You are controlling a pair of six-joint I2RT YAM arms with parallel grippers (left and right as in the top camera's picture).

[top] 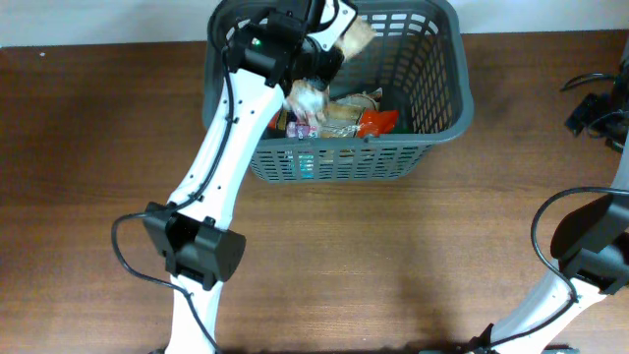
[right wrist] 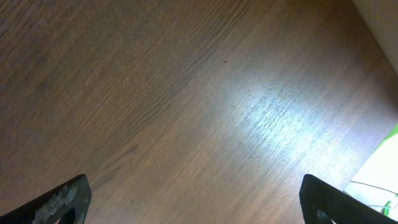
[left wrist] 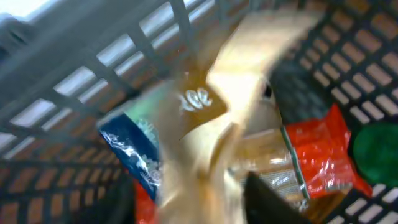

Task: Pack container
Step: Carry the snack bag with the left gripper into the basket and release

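Observation:
The dark grey slotted container (top: pixel 462 93) stands at the back middle of the table, and its lattice wall fills the left wrist view (left wrist: pixel 74 81). My left gripper (top: pixel 332 41) is inside it, letting go of a tan packet (top: pixel 356 39) that hangs blurred between the fingers (left wrist: pixel 199 205) in the left wrist view (left wrist: pixel 249 74). Below lie a red packet (top: pixel 378 121), a white and pink packet (top: pixel 307 101) and a blue packet (left wrist: pixel 134 149). My right gripper (right wrist: pixel 199 208) is open and empty over bare wood.
The brown wooden table (top: pixel 413 256) spreads in front of the container. My right arm and gripper (top: pixel 590 113) sit at the far right edge, with cables nearby. A green item (left wrist: pixel 376 149) lies in a corner of the container.

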